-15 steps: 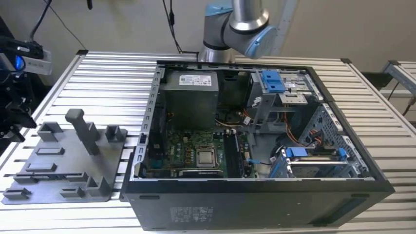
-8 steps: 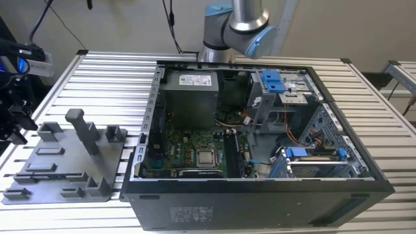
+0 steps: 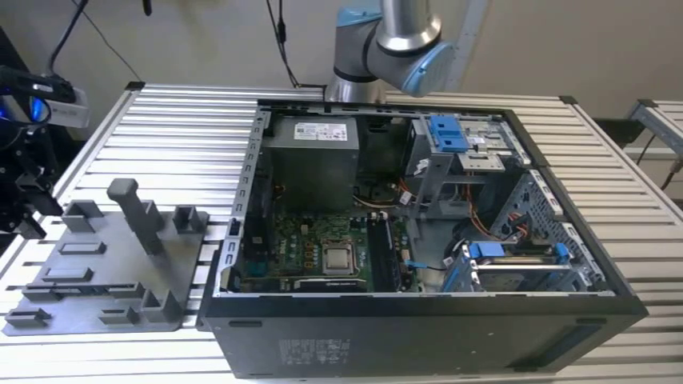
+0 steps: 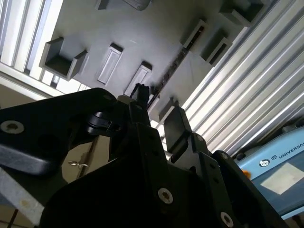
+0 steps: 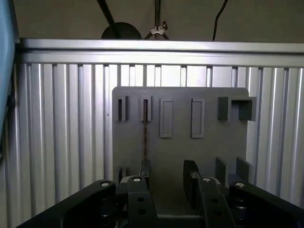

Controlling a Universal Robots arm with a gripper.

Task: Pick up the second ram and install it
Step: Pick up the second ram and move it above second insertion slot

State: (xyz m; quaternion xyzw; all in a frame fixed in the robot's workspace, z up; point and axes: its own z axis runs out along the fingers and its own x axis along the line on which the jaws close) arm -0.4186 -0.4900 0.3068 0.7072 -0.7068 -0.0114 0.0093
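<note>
STICK IN ITS SLOT: The second ram point(image 5: 145, 128), a long, thin, dark memory stick, stands on edge in a slot of the grey plastic fixture plate point(image 5: 209, 152) on the ribbed aluminium worktop point(image 5: 57, 142). The black two-fingered gripper point(image 5: 167, 176) hangs above the plate, jaws apart and holding nothing. One finger lines up roughly with the stick.

The stick looks light and stiff, yet fragile. It is best pinched across its two flat faces, about mid-length along the upper edge, well clear of the contact edge seated in the slot. A hard squeeze or a tilted pull could damage it.

The first wrist view gives the stick edge-on, a bare line. The second wrist view, looking from an angle, shows the second ram point(image 4: 178, 64) running lengthwise between the slot's end blocks. The exterior view places the plate point(image 3: 107, 264) at the exterior view's left of the open black computer case point(image 3: 427, 336), with its green motherboard point(image 3: 309, 236) exposed.
</note>
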